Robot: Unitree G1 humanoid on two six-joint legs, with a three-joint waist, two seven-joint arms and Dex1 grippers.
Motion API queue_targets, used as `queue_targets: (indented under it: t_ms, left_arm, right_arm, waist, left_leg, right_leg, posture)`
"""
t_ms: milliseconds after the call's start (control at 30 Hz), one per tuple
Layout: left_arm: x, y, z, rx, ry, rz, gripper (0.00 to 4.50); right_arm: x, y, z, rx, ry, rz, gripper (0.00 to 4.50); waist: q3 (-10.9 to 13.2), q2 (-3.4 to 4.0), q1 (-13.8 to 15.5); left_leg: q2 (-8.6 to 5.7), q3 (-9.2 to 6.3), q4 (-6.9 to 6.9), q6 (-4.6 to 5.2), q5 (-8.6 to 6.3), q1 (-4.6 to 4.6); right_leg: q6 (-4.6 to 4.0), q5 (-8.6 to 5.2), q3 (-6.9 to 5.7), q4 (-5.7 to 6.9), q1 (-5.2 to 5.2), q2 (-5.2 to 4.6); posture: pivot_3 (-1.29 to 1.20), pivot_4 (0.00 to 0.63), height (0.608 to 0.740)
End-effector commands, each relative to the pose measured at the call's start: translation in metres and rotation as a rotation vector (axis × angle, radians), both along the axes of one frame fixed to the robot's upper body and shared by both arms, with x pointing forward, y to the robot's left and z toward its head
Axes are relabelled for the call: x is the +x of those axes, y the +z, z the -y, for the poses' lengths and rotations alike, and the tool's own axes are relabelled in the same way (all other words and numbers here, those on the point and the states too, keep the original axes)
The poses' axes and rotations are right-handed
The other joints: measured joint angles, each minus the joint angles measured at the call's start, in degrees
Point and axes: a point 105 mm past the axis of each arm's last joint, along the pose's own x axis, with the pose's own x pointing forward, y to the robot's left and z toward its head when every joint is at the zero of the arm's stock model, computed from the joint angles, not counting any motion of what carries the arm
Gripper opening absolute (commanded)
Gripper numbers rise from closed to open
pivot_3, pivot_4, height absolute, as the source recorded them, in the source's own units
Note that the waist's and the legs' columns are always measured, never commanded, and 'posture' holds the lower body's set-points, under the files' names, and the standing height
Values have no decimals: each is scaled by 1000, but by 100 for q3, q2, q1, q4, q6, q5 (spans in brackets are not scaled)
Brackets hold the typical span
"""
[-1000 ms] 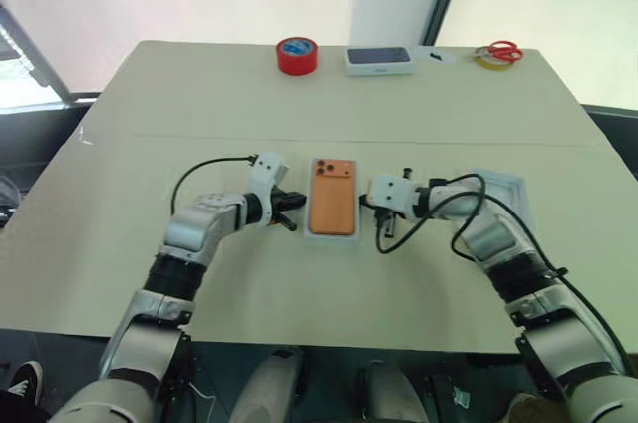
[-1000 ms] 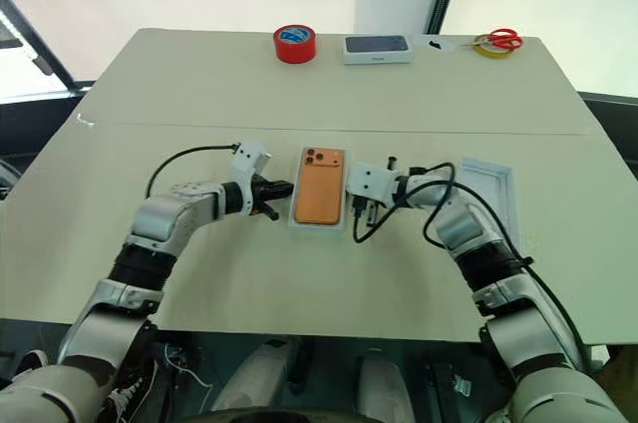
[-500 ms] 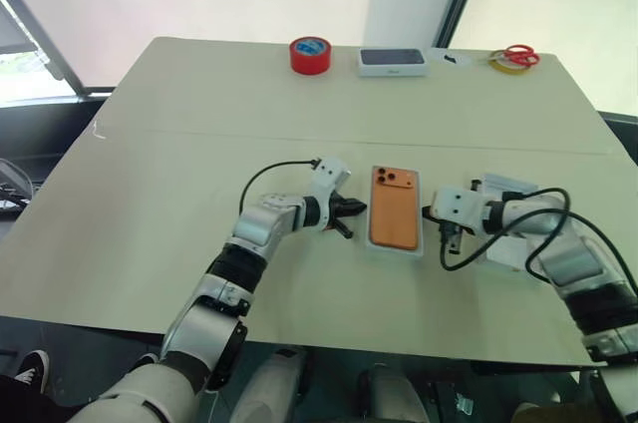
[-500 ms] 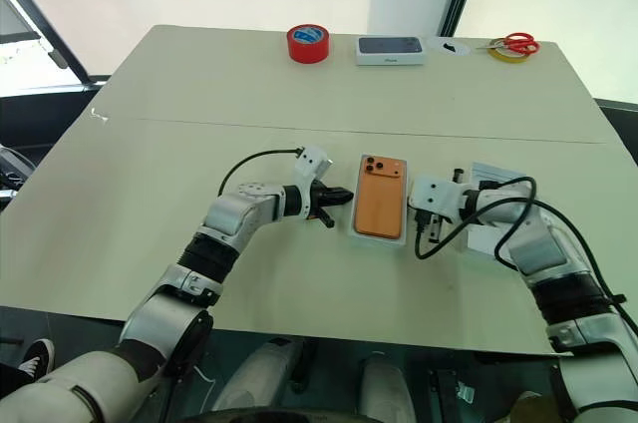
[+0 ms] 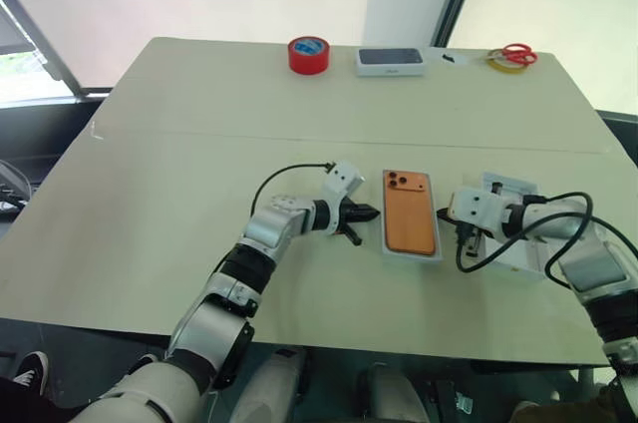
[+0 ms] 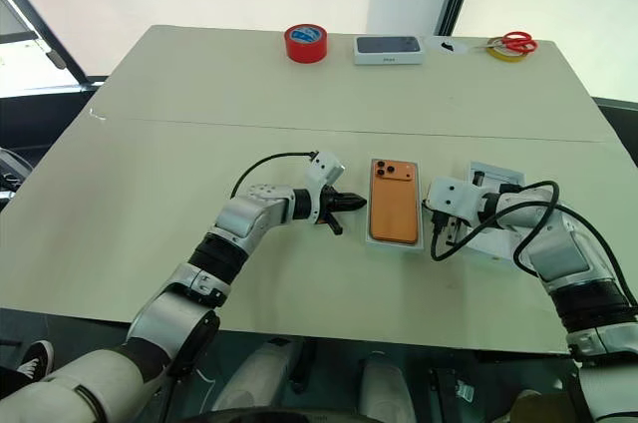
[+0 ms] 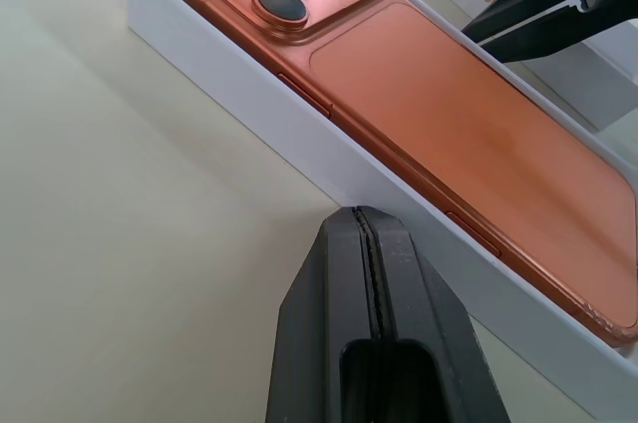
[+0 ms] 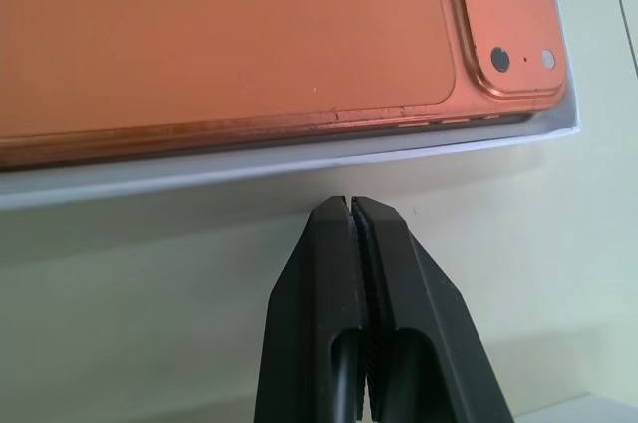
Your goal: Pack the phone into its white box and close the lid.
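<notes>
The orange phone [image 5: 411,225] lies camera side up inside the shallow white box [image 6: 395,245] at mid-table. My left gripper [image 5: 371,211] is shut, its tip by the box's left wall [image 7: 299,134]; I cannot tell if it touches. My right gripper [image 6: 429,209] is also shut, its tip just off the box's right wall [image 8: 249,169]. Neither holds anything. The white lid [image 5: 520,248] lies to the right of the box, partly under my right forearm and its cable.
At the table's far edge stand a red tape roll [image 5: 309,54], a dark-topped white box [image 5: 390,61], and red scissors on a yellow tape ring [image 5: 511,56]. A seam crosses the tabletop behind the box. The table's front edge runs close below my arms.
The view has shifted. The box with the phone has slid to the right, closer to the lid. Both grippers have moved right with it and stayed shut.
</notes>
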Motion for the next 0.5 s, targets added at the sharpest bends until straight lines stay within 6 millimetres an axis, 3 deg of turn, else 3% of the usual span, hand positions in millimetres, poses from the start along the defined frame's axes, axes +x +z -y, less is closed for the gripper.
queue_targets:
  t_ms: [33,133,267,367,500]
  left_arm:
    - [10,22,-25,-74,46,47,552]
    - [10,31,-46,-83,64,99,1802]
    - [2,44,-70,-114,70,153,3768]
    - [-2,55,-83,-115,66,272,3768]
    - [-12,67,-106,-115,48,410,3768]
  right_arm:
    - [-2,24,14,107,-84,-13,903]
    - [-9,25,25,73,-104,-9,2344]
    - [-33,4,36,20,-86,-98,4422]
    - [-39,4,45,-10,-99,-94,4422]
    - [-39,29,52,40,-127,-43,4422]
  waist:
    - [1,0,-81]
    - [1,3,-122]
    - [0,5,-107]
    - [0,5,-87]
    - [0,6,-102]
  left_leg:
    - [1,-2,0,0,0,-3]
    - [3,-2,-2,1,0,-10]
    - [6,-2,-8,1,0,-8]
    - [6,-4,-2,0,0,-8]
    - [5,0,5,1,-1,-6]
  right_leg:
    - [1,0,-1,0,-2,1]
    - [2,1,0,0,-12,3]
    - [5,-1,0,0,-12,5]
    - [4,-2,-3,0,-7,5]
    - [-6,-5,2,0,-1,2]
  posture:
    - [0,150,736]
    - [0,150,736]
    - [0,150,736]
    - [0,150,736]
    - [0,150,736]
